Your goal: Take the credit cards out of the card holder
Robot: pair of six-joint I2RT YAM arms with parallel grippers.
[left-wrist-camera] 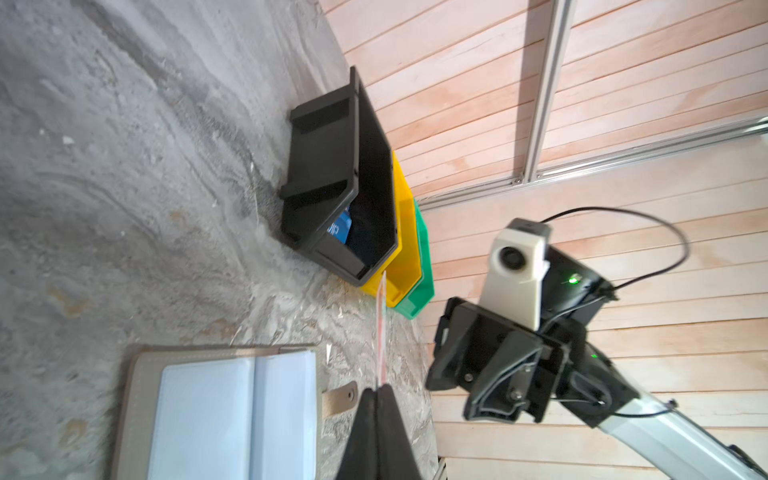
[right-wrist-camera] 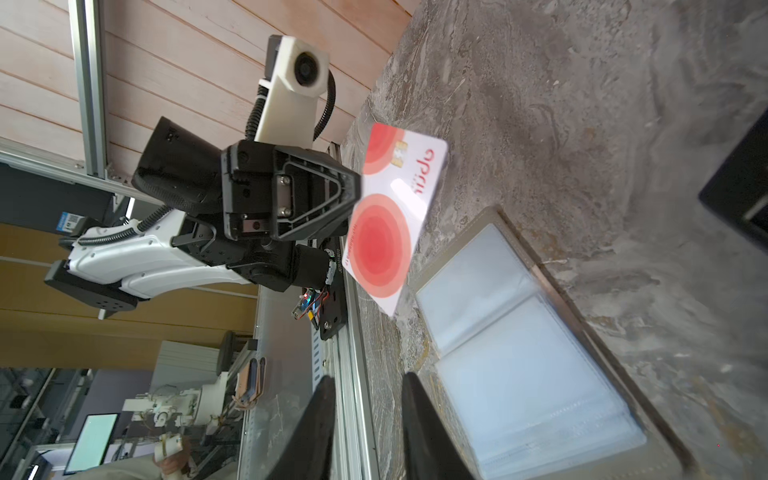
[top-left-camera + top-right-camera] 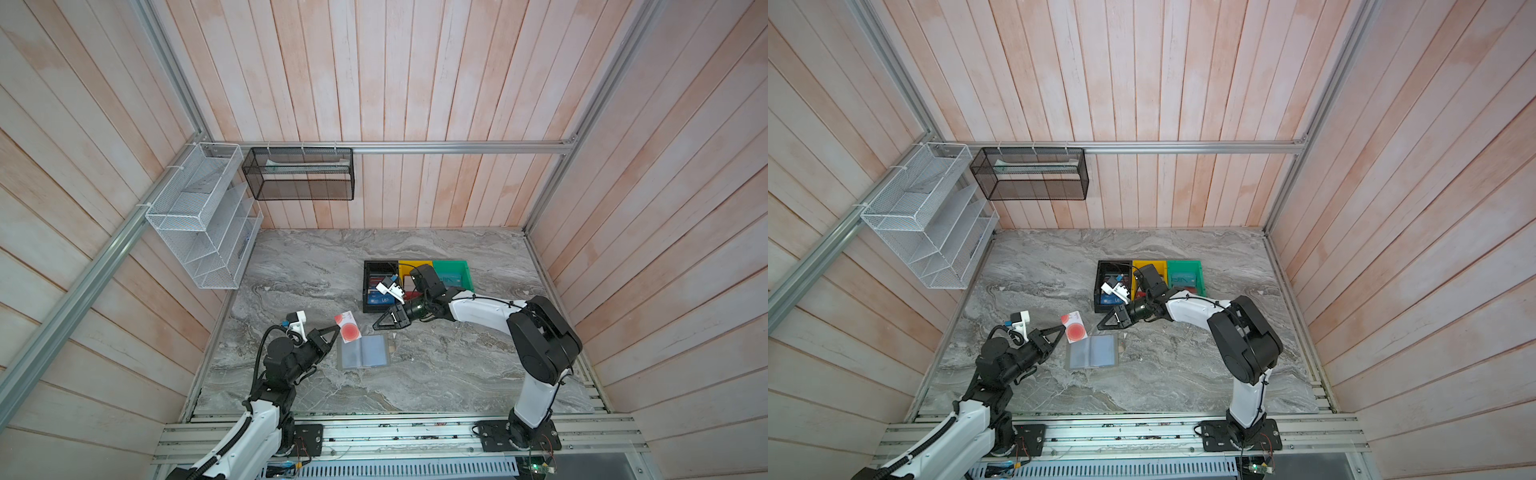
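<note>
Marble tabletop, open card holder lying flat. Left gripper pinches the white card by one long edge. Right gripper, jaws parted and empty, faces the card's free long edge, near ahead of its tips.

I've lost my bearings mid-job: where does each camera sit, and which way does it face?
Top views: overhead at the front, looking down on the table; both arms show.
Left wrist: looks along the left gripper, shut on the white card, toward the black bin.
Right wrist: looks past the open right gripper at that card.
Shared: the open card holder.
</note>
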